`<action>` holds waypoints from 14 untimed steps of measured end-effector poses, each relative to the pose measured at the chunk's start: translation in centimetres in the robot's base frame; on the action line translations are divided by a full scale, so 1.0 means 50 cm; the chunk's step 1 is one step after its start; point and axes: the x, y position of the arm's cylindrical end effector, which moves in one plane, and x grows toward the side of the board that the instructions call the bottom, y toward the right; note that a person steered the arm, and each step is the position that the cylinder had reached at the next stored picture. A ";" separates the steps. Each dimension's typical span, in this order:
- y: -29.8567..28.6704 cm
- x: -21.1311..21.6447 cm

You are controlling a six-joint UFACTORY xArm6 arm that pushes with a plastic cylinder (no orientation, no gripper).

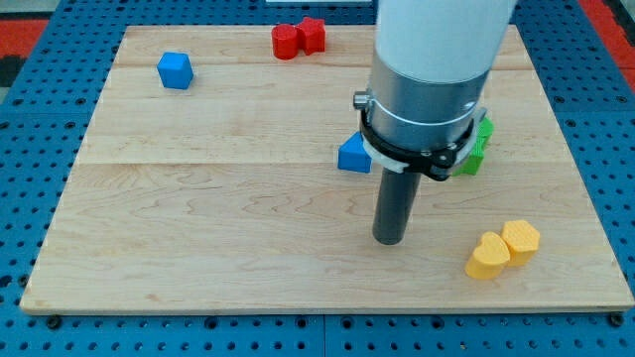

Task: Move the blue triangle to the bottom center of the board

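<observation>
The blue triangle (352, 155) lies near the middle of the wooden board (198, 228), partly hidden behind the arm's grey collar. My tip (388, 241) rests on the board just below and to the right of the triangle, a short gap away. The white and grey arm body covers the board's upper right.
A blue cube (175, 70) sits at the upper left. Two red blocks (298, 39) touch each other at the top centre. Green blocks (478, 147) peek out right of the arm. Two yellow blocks (503, 249) lie together at the lower right.
</observation>
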 end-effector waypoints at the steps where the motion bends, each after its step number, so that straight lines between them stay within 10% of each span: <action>1: -0.013 0.000; 6: -0.035 -0.005; 14: -0.053 -0.424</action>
